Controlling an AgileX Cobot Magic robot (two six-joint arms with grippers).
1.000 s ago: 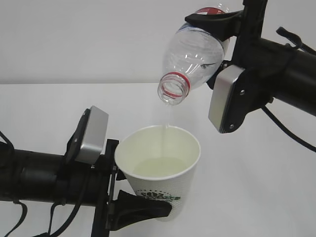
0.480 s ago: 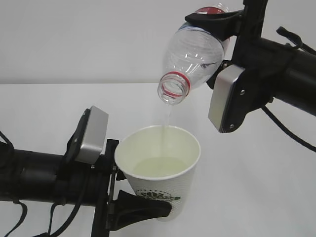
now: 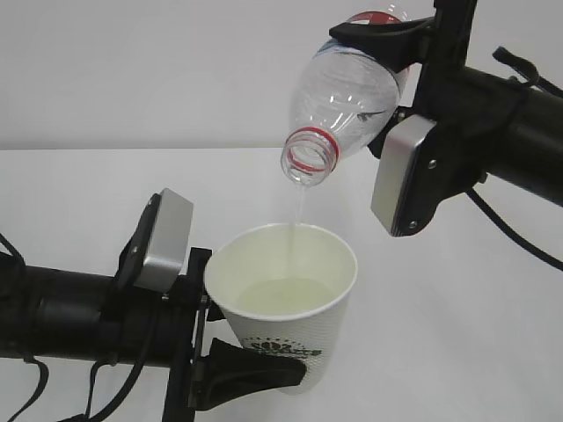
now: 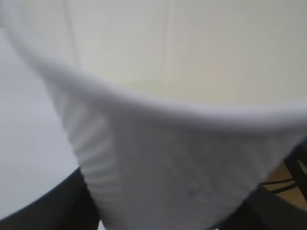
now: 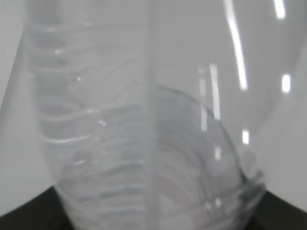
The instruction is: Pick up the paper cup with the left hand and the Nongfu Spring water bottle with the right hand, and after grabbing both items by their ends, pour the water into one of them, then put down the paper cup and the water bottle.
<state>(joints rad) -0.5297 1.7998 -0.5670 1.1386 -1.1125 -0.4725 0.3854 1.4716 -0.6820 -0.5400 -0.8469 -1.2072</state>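
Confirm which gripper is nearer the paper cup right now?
Left. The left gripper is clamped on the paper cup near its base; the right gripper holds the bottle tilted above it.

Exterior view: slanted down, close, facing both arms. Left wrist: pressed against paper cup [image 4: 182, 158]. Right wrist: against Nongfu Spring water bottle [image 5: 144, 120]. Both shared.

A plain white table [image 3: 457, 334] fills the lower part of the exterior view, smooth and evenly lit, with only faint soft shadows. Behind it rises a bare pale grey wall [image 3: 158, 70], meeting the table along a straight horizontal edge.
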